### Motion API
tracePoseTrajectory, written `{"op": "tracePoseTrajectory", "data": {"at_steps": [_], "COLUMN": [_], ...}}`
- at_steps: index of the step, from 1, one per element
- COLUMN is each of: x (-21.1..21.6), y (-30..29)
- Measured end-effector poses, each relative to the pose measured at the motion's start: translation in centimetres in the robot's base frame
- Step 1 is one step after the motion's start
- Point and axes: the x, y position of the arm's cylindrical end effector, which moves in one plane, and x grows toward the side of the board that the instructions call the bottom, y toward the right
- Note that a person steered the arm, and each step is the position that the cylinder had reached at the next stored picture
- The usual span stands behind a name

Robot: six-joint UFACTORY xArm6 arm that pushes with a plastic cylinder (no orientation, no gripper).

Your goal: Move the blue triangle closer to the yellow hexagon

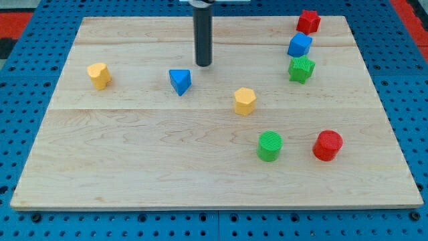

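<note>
tip staged behind the blue triangle; push not yet made

the wooden board [214, 181] is laid on a blue perforated base [27, 33], and all blocks are seen resting flat on it.

no gripper is fitted, so no jaw state can be reported: the arm ends in a plain dark rod. my tip [204, 65] is seen just beside the blue triangle [180, 81], at about 2 o'clock from it, with a small gap; contact is not shown.

two yellow blocks are present. the one at mid-board [245, 101] lies at about 4 o'clock from the triangle and reads as the yellow hexagon. the other yellow block [99, 75] lies well apart at 9 o'clock, and its shape is less certain.

if the mid-board block is the target, the tip is judged to be on the wrong side. a push toward 4 o'clock would call for the tip to be brought round to about 10 o'clock of the triangle. from the present position, a push would be sent toward 8 o'clock.

the remaining blocks are clear of that path: a red star [308, 21], a blue cube [299, 45] and a green star [301, 68] lined up in a column at the view's upper right, and a green cylinder [270, 146] and a red cylinder [328, 145] at lower right.

no brand, label or writing can be read anywhere.
</note>
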Motion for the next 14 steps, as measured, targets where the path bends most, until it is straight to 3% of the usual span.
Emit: {"op": "tracePoseTrajectory", "data": {"at_steps": [2,4,8,14], "x": [-1.5,-0.5,4.2,6.7], "y": [-7.7,-10.5,-9.9,-1.8]}}
